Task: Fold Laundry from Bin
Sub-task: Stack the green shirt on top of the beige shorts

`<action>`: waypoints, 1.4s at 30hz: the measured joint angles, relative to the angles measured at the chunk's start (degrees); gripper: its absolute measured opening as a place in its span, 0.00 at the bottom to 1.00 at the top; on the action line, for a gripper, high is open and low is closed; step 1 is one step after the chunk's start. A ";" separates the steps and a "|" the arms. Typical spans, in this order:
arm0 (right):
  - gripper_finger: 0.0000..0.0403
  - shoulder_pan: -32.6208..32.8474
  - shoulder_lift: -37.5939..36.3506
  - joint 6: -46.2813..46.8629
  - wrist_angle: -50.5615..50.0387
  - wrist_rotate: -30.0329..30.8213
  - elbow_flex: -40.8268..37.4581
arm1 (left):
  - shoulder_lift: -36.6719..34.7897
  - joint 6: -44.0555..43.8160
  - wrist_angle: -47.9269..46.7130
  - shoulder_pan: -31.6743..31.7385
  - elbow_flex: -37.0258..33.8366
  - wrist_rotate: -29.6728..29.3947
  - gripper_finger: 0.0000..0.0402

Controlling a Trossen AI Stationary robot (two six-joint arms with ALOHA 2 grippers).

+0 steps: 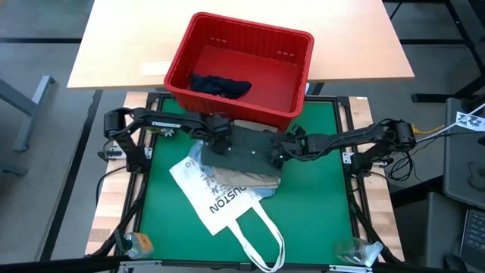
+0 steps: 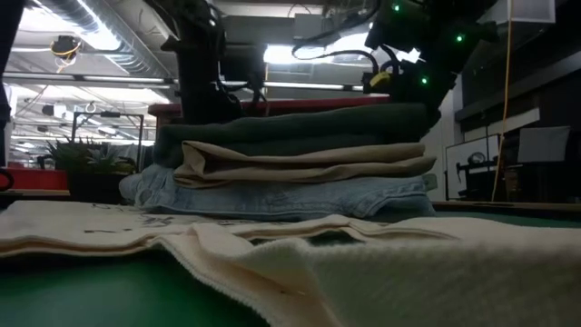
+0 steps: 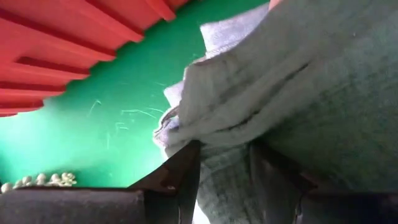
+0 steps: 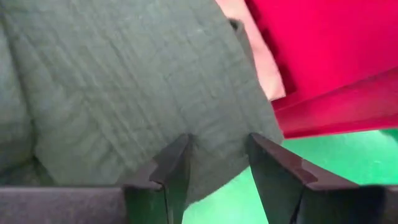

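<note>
1. Red plastic marks the bin [image 1: 284, 114] in the high view, at the upper centre of the frame, with dark navy shorts [image 1: 220, 86] lying on its floor. Just below it, on the green mat [image 1: 318, 189], the dark olive shirt [image 1: 246, 155] tops a stack of folded laundry, which rests on a white tote bag [image 1: 220, 201] at lower centre. The left gripper [image 1: 217, 140] sits at the shirt's upper left edge and the right gripper [image 1: 279, 152] at its right edge.
2. In the low view the stack fills the middle of the frame: the olive shirt on top, beige cloth [image 2: 309, 163] under it, light blue jeans [image 2: 290, 198] at the bottom. The tote bag spreads across the lower frame.
3. In the left wrist view the left gripper's two fingers [image 3: 180, 177] at the bottom stand apart with a fold of the olive shirt between them; the bin wall is at upper left.
4. In the right wrist view the right gripper's fingers [image 4: 171, 168] at the bottom likewise straddle the shirt's edge without gripping it; the bin shows at upper right.
</note>
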 joint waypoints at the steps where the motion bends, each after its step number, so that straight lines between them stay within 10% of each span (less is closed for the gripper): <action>1: 0.41 0.01 0.04 0.00 0.11 -0.06 -0.35 | 0.57 0.00 0.08 0.00 0.00 0.00 0.33; 16: 0.41 0.12 -1.08 -0.42 -12.56 -1.67 8.29 | -12.23 0.08 -2.85 -0.02 -0.09 4.68 0.33; 28: 0.41 3.24 -1.21 -0.46 -17.98 -13.91 18.14 | -25.13 -3.50 -2.79 -6.75 -0.09 21.18 0.33; 42: 0.41 13.54 -0.67 -0.04 -6.51 -13.44 9.84 | -14.60 -7.24 -3.88 -21.38 -0.09 3.31 0.33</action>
